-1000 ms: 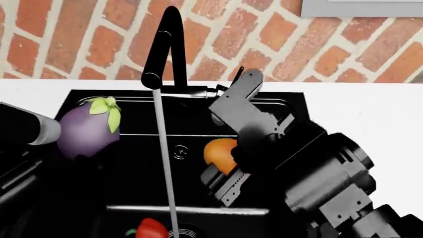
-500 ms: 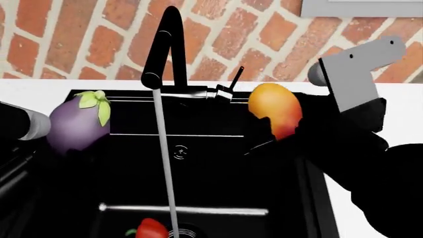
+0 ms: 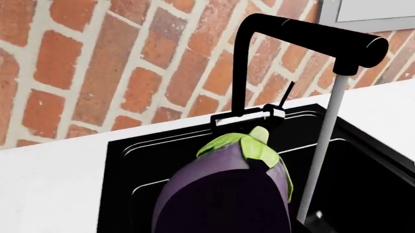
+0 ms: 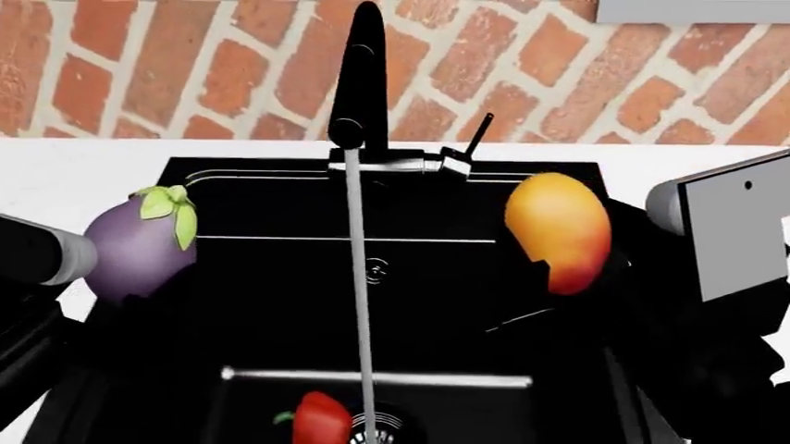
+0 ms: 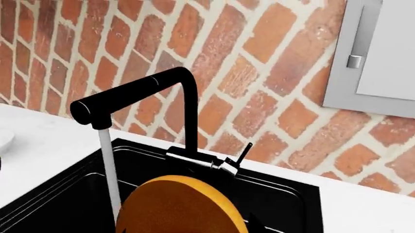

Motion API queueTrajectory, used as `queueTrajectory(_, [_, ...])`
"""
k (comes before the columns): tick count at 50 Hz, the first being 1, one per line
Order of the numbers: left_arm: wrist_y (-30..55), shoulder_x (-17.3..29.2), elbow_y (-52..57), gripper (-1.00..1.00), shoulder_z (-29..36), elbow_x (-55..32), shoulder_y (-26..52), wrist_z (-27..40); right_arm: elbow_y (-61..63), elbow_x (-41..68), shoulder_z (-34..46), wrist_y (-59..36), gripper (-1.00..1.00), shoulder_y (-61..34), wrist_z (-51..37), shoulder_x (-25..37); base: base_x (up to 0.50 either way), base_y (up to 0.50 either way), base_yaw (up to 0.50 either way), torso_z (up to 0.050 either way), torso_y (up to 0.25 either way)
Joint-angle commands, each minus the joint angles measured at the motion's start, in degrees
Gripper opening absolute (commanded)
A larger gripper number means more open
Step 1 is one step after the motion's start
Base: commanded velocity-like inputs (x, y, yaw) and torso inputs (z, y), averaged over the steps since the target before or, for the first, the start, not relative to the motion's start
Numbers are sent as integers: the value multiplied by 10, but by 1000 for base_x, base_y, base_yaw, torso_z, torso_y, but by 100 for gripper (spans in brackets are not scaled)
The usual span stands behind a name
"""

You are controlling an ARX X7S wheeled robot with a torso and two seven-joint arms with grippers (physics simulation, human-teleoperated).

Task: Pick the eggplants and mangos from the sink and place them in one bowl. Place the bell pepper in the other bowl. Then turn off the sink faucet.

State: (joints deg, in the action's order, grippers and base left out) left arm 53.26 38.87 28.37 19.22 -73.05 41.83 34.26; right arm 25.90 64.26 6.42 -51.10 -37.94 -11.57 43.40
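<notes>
No readable text, labels, brands or numbers in any view.

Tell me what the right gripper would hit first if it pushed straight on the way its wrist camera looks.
Probably the black faucet: beyond the held mango, its base and lever lie ahead, with the brick wall behind. Depth is unclear, so it might pass over the sink rim first.
</notes>
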Motion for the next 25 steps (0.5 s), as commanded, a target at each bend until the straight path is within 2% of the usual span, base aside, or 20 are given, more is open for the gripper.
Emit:
queueTrajectory(1, [-23,2,8,-100,-22,-3,-1,11,31,-10,-15,6,-100,19,-6,10,-230,484,0,0,0])
queueTrajectory(6, [-23,7,16,-100,-25,-6,-2,12,38,-10,-20,8,-100,23,-13,12,-228,488,0,0,0])
queueTrajectory(14, [-29,-13,13,-100,-9,10,-2,10,39,-4,-24,6,-100,14,-22,11,-275,487,0,0,0])
queueTrajectory(25, [-28,-2,18,-100,-16,-2,0,10,34,-15,-21,19,-100,26,-17,5,-326,488,0,0,0])
